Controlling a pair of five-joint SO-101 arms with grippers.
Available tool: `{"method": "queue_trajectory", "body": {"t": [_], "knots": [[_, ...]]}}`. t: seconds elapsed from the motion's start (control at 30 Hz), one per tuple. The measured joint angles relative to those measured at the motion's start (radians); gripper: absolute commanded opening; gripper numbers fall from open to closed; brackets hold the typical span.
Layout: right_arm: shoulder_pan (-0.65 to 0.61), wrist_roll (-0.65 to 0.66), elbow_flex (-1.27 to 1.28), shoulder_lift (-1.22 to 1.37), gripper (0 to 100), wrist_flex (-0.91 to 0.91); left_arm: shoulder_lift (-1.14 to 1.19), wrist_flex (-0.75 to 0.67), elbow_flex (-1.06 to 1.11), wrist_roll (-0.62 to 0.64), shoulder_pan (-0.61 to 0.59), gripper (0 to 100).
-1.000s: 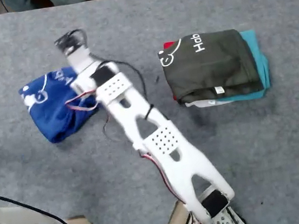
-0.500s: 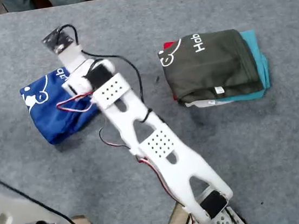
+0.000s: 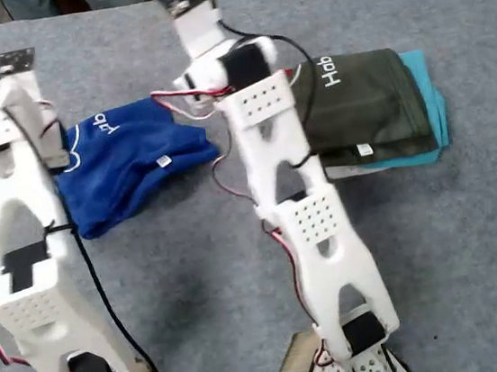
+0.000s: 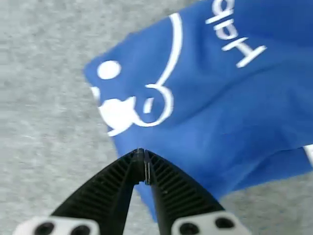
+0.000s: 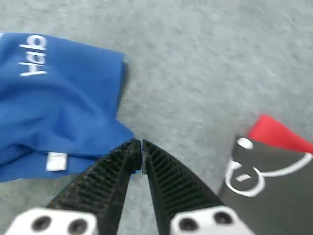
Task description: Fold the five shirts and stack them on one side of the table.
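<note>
— Four shirts are in the pile [image 3: 388, 137] on the far right of the table [image 3: 474, 249]. Can you see them?
— Yes. The dark shirt [image 3: 355, 96] is on top. A teal shirt [image 3: 434, 104] sticks out on its right. A white shirt [image 3: 346, 171] peeks out on the near side. A red shirt [image 3: 280, 76] shows at the far left corner.
— Where is the blue shirt [image 3: 128, 169]?
— It is on the far left part of the table, apart from the pile. It is not folded neatly. It is folded flat but crooked and spread from left to right.
— What about the left gripper [image 4: 145, 169]?
— Its jaws are pressed together. The tips are over the blue shirt by its left edge, near the white drawing [image 4: 142, 105]. No cloth is pinched between them.
— And the right gripper [image 5: 142, 149]?
— Its jaws are together too. The right corner of the blue shirt comes right up to the tips. A little white tag [image 5: 56, 161] lies on the blue shirt just beside them. I cannot tell if the corner is caught in the jaws.
— So where is that gripper?
— Between the blue shirt and the pile. Grey table is on the far side of its tips. The red shirt and the dark shirt are close by on the right.
</note>
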Motion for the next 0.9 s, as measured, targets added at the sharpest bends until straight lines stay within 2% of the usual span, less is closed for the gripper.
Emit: {"method": "queue_trajectory", "body": {"t": [0.1,0.2,0.47,0.7,0.8,0.9], "knots": [[0.017,0.000,0.000,0.000,1.5,0.002,0.000,-0.009,0.000,0.061,0.072,3],[0.014,0.000,0.000,0.000,1.5,0.002,0.034,-0.037,0.014,0.077,0.084,3],[0.015,0.000,0.000,0.000,1.5,0.002,0.183,-0.133,0.037,0.078,-0.130,3],[0.017,0.000,0.000,0.000,1.5,0.002,0.226,-0.110,0.037,0.046,-0.164,3],[0.017,0.000,0.000,0.000,1.5,0.002,0.226,-0.110,0.037,0.043,-0.224,3],[0.017,0.000,0.000,0.000,1.5,0.002,0.226,-0.103,0.025,-0.026,-0.305,3]]}}
